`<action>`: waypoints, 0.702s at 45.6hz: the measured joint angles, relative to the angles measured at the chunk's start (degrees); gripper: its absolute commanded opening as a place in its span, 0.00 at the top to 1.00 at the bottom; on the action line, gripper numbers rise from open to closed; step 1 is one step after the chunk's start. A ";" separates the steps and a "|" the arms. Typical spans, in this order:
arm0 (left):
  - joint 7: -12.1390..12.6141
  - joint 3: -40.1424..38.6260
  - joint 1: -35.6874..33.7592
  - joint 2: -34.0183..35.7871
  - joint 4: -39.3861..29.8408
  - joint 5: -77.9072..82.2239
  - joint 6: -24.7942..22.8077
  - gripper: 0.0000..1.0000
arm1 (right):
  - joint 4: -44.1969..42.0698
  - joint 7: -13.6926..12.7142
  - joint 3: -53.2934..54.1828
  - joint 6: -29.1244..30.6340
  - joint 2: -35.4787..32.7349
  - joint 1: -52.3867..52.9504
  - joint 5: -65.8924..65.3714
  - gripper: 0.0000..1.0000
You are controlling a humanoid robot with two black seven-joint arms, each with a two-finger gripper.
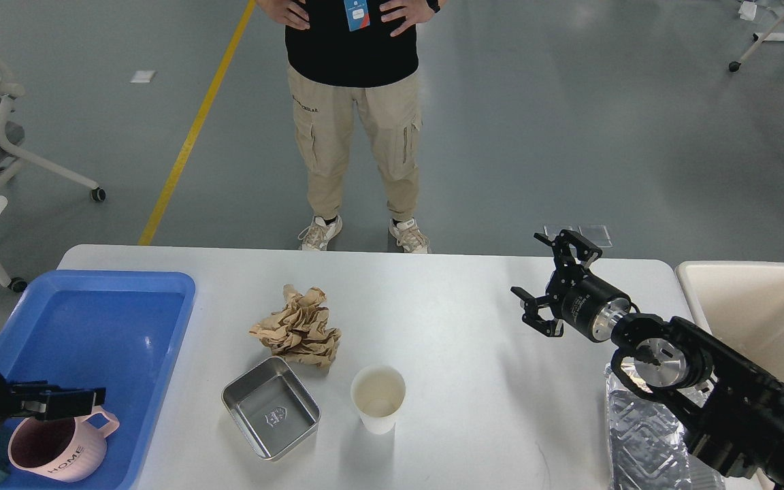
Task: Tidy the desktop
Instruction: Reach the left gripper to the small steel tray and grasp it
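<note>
- Sitting in the blue tray [92,299]: pink mug [58,449], left gripper [79,401] hovering open above it.
- Lying uncleared on the desktop [460,299]: crumpled paper [299,328], steel tin [270,407], paper cup [378,397].
- Hovering spread, empty: right gripper [550,280].

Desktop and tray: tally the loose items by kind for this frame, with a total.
Crumpled brown paper: 1
Metal tin: 1
White paper cup: 1
Pink mug, in the blue tray: 1
Silver foil package, partly hidden by the right arm: 1
Teal item, in the blue tray, partly hidden by the left gripper: 1
Total: 6
</note>
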 measured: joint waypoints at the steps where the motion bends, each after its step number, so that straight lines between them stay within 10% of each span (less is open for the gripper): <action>1: -0.07 0.00 -0.31 -0.95 0.86 1.18 -0.53 0.03 | 0.00 0.00 0.02 0.00 0.00 0.00 -0.01 0.00; 32: -4.92 8.64 -21.89 -30.01 18.16 18.81 -16.79 0.03 | 0.34 0.00 0.47 -0.18 0.16 0.07 0.05 0.00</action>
